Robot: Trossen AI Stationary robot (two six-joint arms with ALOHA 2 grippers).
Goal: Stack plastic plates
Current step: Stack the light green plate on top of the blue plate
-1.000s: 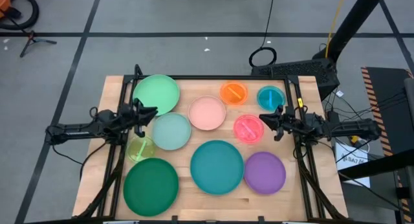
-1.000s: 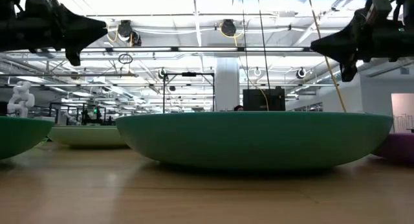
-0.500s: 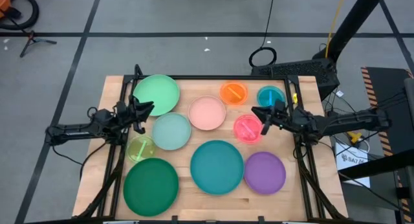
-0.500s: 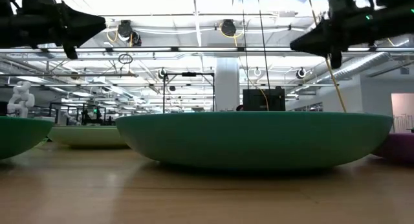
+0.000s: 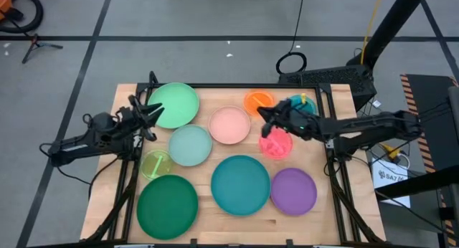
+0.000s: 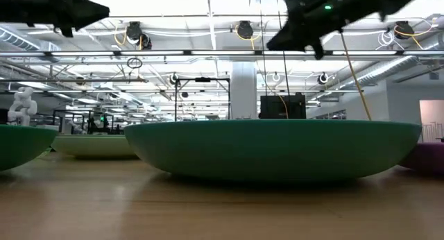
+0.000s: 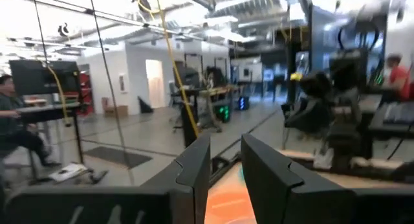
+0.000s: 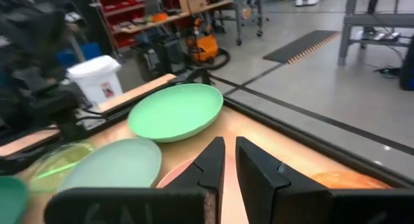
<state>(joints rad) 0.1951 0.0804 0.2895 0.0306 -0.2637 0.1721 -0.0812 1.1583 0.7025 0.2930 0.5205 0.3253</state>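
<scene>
Ten plates lie separately on the wooden table: light green (image 5: 173,105), pink (image 5: 229,125), orange (image 5: 255,101), small teal (image 5: 301,106), magenta (image 5: 276,143), mint (image 5: 189,145), yellow-green (image 5: 156,164), dark green (image 5: 167,205), large teal (image 5: 240,184) and purple (image 5: 293,191). Each rests on its base. My left gripper (image 5: 156,113) hovers over the light green plate's left rim, its fingers a narrow gap apart (image 7: 226,146). My right gripper (image 5: 262,116) hovers between the orange, pink and magenta plates, shut and holding nothing (image 8: 230,146). The right arm covers part of the small teal plate.
A dark metal frame (image 5: 215,85) runs along the table's far edge and sides. Bare wood shows at the near edge (image 5: 237,223) and between the plates. In the low view the large teal plate (image 6: 274,150) fills the foreground, with both grippers high above it.
My right gripper has moved toward the table's left and a little toward the far edge, from beside the magenta plate's right rim to the gap between the orange and pink plates, and has risen. My left gripper has risen and drifted toward the far edge. No plate has moved.
</scene>
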